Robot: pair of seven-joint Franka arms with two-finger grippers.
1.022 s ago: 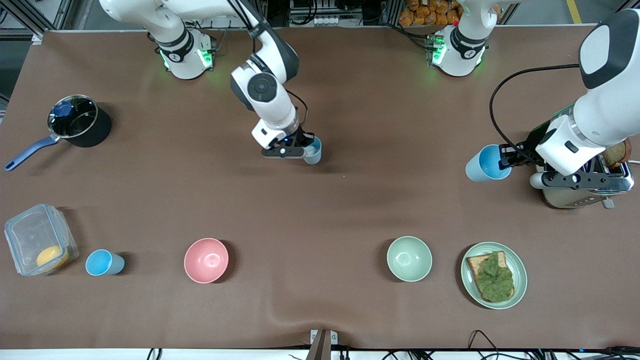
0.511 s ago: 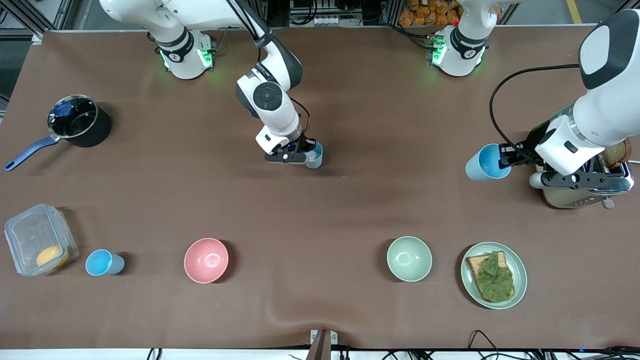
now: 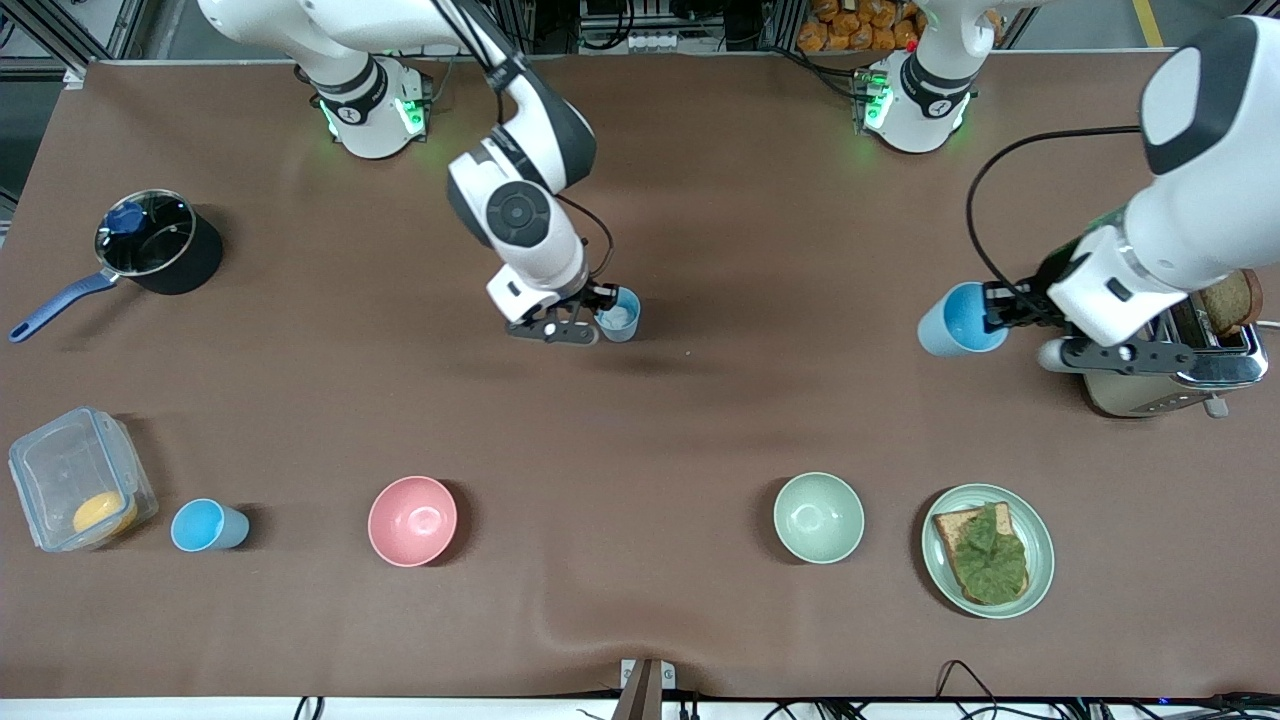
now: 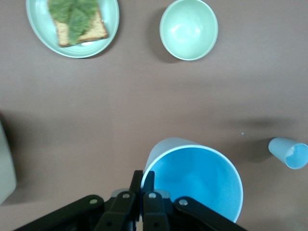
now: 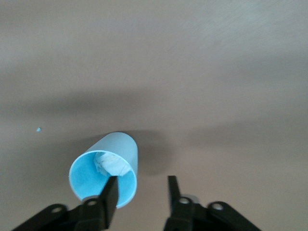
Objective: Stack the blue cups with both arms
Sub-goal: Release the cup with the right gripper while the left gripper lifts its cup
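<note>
**Three blue cups, one held, none stacked**

Three blue cups: one in the left gripper (image 3: 990, 316), one by the right gripper (image 3: 590, 318), one loose.

Held cup (image 3: 954, 319) hangs over bare table beside the toaster (image 3: 1170, 375); fingers (image 4: 143, 185) pinched narrow on its rim wall, one inside, one outside.

Mid-table cup (image 3: 620, 315) stands upright on the cloth with something pale inside (cannot tell what). Right gripper's fingers (image 5: 110, 192) are spread apart, one over the cup mouth, one outside; rim not clamped.

Third cup (image 3: 206, 526) stands near the front camera, between the clear container (image 3: 75, 490) and the pink bowl (image 3: 412, 520).

Handling, judged: thin smooth plastic, light, stiff enough but slippery, easily tipped. Best hold is a rim pinch. Tapered round walls should nest if mouths align.
</note>
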